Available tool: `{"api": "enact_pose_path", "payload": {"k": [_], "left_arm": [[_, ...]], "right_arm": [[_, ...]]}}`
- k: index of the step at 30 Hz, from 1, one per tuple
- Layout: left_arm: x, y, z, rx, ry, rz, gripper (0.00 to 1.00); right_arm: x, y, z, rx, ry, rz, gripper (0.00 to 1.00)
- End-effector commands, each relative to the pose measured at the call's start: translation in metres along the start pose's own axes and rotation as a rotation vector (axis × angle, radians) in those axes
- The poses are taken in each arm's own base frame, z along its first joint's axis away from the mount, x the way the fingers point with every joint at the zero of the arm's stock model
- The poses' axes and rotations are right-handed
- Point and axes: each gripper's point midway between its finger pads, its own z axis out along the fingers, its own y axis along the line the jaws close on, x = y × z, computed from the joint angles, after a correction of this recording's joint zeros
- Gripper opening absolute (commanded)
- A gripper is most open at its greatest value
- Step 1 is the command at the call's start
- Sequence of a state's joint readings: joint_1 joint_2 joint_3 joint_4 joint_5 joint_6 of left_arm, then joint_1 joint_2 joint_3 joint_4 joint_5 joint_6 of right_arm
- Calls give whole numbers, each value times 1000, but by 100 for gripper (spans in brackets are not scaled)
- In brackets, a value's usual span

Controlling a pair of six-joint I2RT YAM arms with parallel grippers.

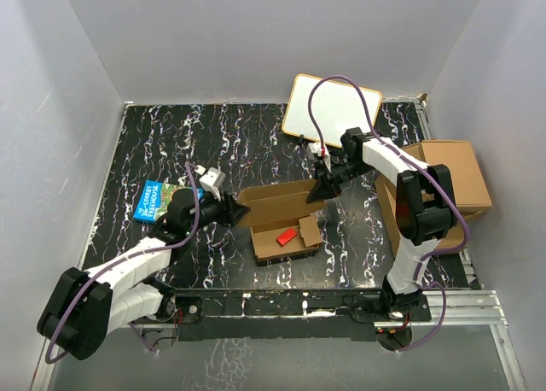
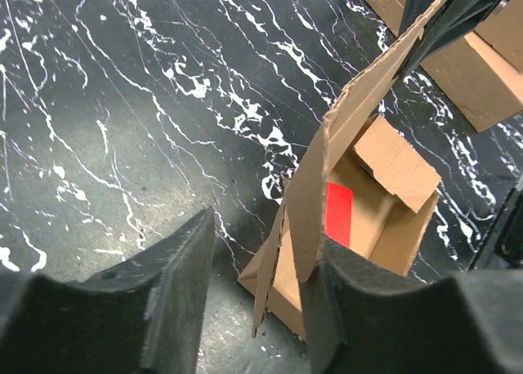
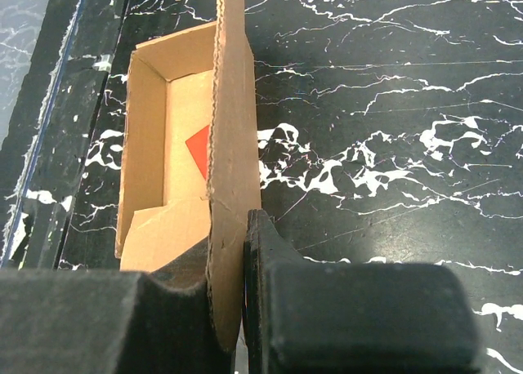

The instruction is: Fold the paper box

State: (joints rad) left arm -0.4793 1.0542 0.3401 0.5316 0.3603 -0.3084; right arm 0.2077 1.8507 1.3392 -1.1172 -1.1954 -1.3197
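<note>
The paper box (image 1: 281, 224) is a shallow brown cardboard tray in mid-table, with its long back flap standing up. A small red piece (image 1: 287, 236) lies inside it. My right gripper (image 1: 322, 189) is shut on the flap's right end; in the right wrist view the flap (image 3: 233, 104) is pinched edge-on between the fingers of that gripper (image 3: 231, 235). My left gripper (image 1: 237, 210) is at the flap's left end. In the left wrist view the flap (image 2: 343, 137) runs between the open jaws of the left gripper (image 2: 265, 243), against the right finger (image 2: 359, 309) and apart from the left one.
A blue picture book (image 1: 158, 201) lies left of the box, beside the left arm. A white board (image 1: 331, 109) leans at the back wall. A stack of larger cardboard boxes (image 1: 448, 182) stands at the right edge, behind the right arm.
</note>
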Motion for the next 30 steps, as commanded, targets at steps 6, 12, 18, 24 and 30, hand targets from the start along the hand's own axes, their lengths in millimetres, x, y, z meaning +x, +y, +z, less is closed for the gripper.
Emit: {"api": "enact_pose_path", "payload": {"k": [6,12,18,24,30], "left_arm": [[-14,-7,5,56,-57,51,8],[-16,-7,0,54,-87,72,0],[-24,-6,-10,21,-141,94,0],[-27,-6,-16,-9,-176,102,0],[-26,-11,-14,-48,-184,113,0]], "right_arm": [[-22,-11,-3,14,-11,-85,14],[-32,-24,-10,97,12,-1,35],[-56,-32,-39,278,47,52,61],[-52,-23,-76,445,-16,171,75],[-18,-1,-58,496,-105,330,76]]}}
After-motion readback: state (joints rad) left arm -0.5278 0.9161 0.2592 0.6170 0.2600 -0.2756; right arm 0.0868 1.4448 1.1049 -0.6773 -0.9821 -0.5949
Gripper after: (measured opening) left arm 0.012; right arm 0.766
